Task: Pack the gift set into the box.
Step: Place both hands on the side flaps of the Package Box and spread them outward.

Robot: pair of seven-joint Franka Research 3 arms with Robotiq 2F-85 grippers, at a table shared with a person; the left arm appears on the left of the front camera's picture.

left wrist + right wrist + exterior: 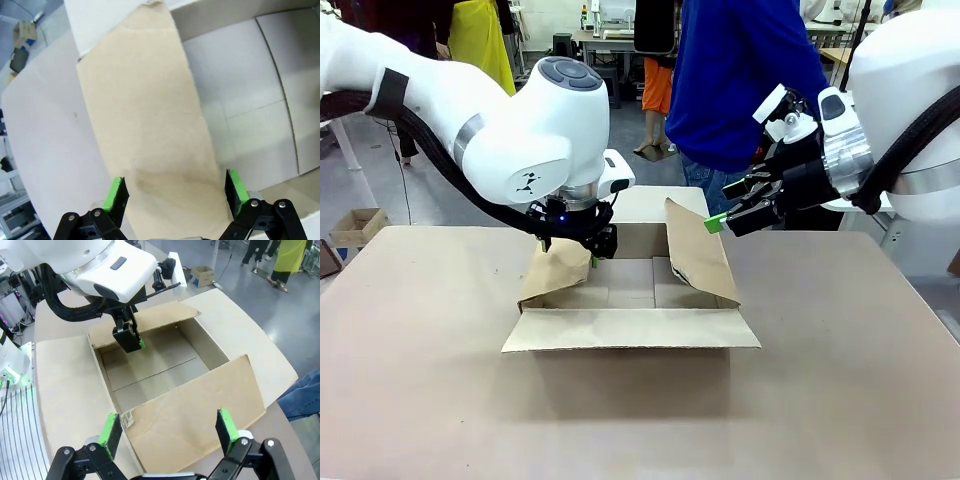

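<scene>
Front: box [630,300] centred on table [420,350], interior bare, right flap [700,255] standing half-up.
Left wrist: left gripper [175,192] spread wide, straddling left flap [150,125].
Right wrist: right gripper [167,427] agape over right flap.
Best push both flaps fully outward, evenly.

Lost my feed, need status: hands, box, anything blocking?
Left hand open, over left flap. Right hand open, by right flap. Box open, interior bare. Both side flaps stand up, crowding the opening.

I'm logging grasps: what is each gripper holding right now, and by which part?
Nothing is held. The left gripper and right gripper both have open jaws, each near a side flap of the box.
</scene>
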